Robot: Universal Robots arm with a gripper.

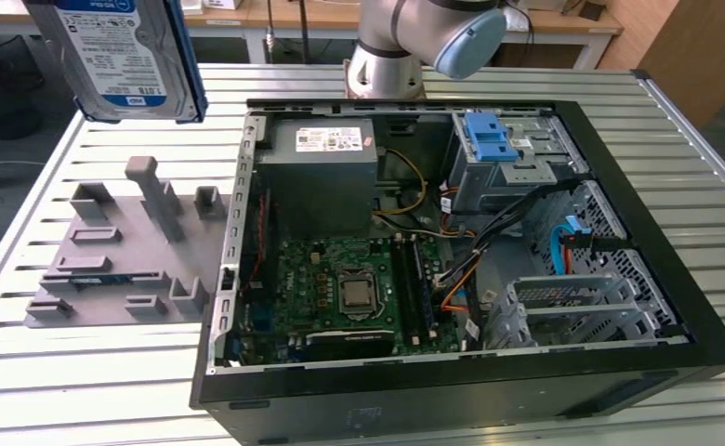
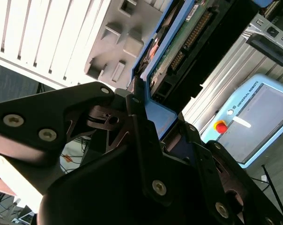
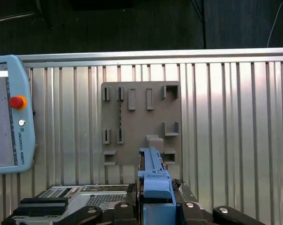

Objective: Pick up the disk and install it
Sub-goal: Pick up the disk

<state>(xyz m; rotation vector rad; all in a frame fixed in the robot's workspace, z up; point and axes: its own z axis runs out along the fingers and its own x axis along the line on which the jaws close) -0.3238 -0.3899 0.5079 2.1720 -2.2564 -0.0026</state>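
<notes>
The disk [image 1: 127, 56] hangs high in the air at the exterior view's upper left, label side facing the camera, above the far end of the grey fixture plate [image 1: 127, 246]. In the second wrist view my gripper [image 2: 162, 117] is shut on the disk [image 2: 179, 47], its black fingers [image 2: 134, 96] pressed against the blue side rails, with the green circuit-board side showing. In the first wrist view the disk [image 3: 153, 180] stands edge-on between the fingers [image 3: 186, 206] of the gripper [image 3: 153, 206], over the fixture plate [image 3: 141, 117].
An open computer case [image 1: 462, 400] lies on the slatted metal table [image 1: 77, 390], with a motherboard, a grey power-supply box [image 1: 325, 163] and a drive cage with a blue latch [image 1: 493, 139]. The arm's base [image 1: 394, 56] stands behind the case. A teach pendant [image 3: 10, 117] lies nearby.
</notes>
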